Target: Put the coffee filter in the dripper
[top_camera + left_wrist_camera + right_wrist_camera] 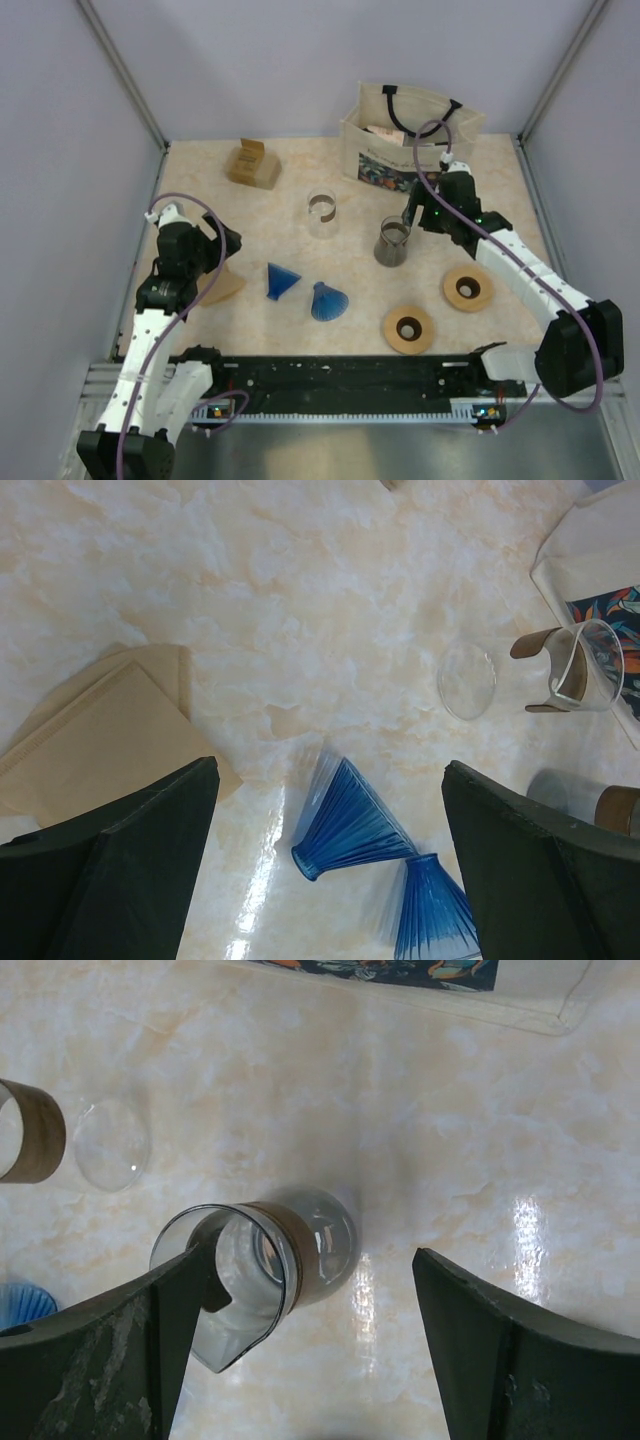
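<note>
Left gripper (330, 780), fingers released, hangs over a blue dripper (345, 825) lying on its side, filter (100, 730) just beside. Right gripper (310, 1260), fingers spread, hangs over a glass carafe (255, 1265), not clamped.

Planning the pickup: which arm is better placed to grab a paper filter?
Left. The left gripper hangs open right beside the tan filter stack, with the blue drippers close by. The right gripper is far off, at a glass carafe.
</note>
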You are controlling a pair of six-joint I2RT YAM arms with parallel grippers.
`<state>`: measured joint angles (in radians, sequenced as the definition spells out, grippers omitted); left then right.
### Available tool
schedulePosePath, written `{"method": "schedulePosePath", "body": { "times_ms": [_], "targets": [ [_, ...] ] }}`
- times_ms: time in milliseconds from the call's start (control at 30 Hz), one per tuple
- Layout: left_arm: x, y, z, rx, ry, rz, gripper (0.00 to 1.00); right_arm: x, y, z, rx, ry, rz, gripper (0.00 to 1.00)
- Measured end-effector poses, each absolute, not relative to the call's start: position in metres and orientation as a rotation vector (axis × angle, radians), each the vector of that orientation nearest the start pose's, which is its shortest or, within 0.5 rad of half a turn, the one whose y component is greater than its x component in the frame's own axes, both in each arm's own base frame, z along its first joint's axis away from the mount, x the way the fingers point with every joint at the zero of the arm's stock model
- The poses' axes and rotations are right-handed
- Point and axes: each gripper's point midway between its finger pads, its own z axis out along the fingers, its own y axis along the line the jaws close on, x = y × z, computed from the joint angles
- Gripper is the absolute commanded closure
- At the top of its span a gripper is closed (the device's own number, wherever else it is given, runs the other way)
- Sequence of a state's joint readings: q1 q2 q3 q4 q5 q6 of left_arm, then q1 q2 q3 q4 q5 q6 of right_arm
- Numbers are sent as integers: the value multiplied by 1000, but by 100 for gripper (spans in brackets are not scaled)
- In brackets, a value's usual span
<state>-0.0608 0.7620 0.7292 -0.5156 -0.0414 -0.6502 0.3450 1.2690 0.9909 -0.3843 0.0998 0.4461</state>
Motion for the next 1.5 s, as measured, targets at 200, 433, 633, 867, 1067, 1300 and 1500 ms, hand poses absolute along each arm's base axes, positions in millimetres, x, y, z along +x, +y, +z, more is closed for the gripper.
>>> {"method": "schedulePosePath", "body": {
  "times_ms": [200, 433, 633, 867, 1067, 1300, 1500],
  "targets": [
    [272, -35, 187, -645, 2040, -378, 1, 352, 126, 147, 160, 2306, 266, 30],
    [275, -36, 177, -650, 2066, -374, 1, 365, 136, 127, 131, 2338, 264, 48],
    [275, -36, 175, -650, 2070, -377, 1, 373, 141, 121, 117, 2338, 264, 76],
    [275, -36, 175, -649, 2067, -378, 1, 367, 151, 122, 78, 2351, 261, 95],
    [275, -36, 175, -650, 2069, -377, 1, 344, 180, 119, 5, 2403, 273, 95],
    [273, -35, 172, -657, 2078, -369, 1, 311, 198, 121, -5, 2473, 203, 95],
    [273, -34, 171, -665, 2079, -364, 1, 277, 204, 117, -12, 2528, 126, 91]
  ]
}}
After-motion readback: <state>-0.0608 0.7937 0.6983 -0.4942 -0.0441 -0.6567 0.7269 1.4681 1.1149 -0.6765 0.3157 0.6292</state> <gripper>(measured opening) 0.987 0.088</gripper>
